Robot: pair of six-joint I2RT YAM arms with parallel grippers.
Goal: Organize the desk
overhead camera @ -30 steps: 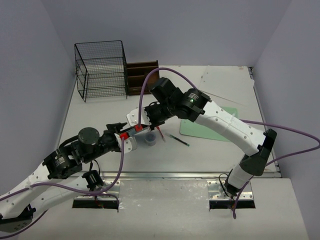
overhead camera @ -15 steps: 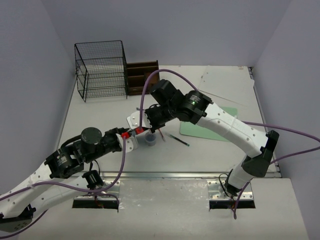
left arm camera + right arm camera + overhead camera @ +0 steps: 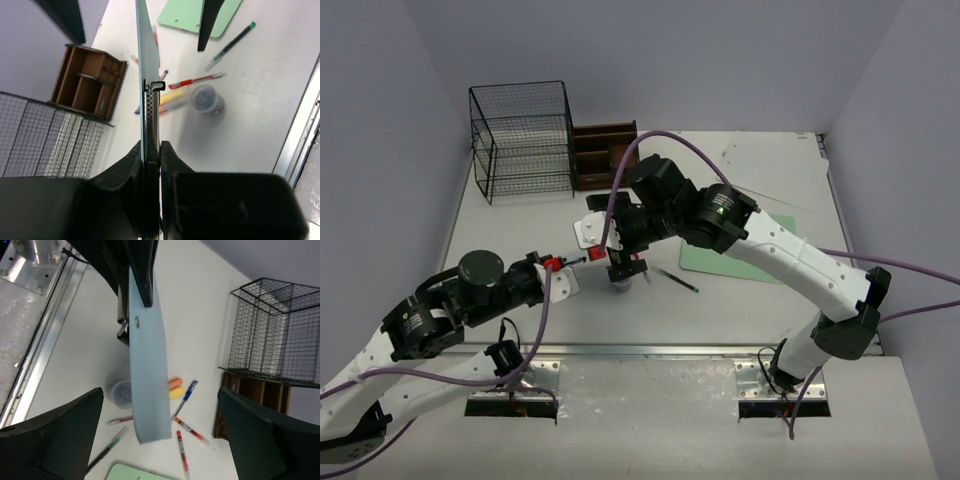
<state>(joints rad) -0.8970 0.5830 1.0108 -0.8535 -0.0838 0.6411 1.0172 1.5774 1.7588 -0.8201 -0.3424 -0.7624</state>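
— Handover done?
— Looks so: right fingers (image 3: pixel 55 435) just sprang wide off the clipboard (image 3: pixel 147 390), and left fingers (image 3: pixel 127 167) have pinched its clip end.
— Tabletop (image 3: pixel 520 240)?
— White, matte, filling mid-frame between lavender walls. Pens (image 3: pixel 197 80) lie loose at centre, so tidying isn't finished.

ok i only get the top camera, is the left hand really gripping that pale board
observer: yes, the left hand is shut on the pale blue clipboard, at its clip end.
operator: and the other one
observer: the right hand is open, its fingers wide on either side of the clipboard, clear of it.
operator: what's hidden under the arms
observer: an orange highlighter and a yellow highlighter, side by side on the desk.
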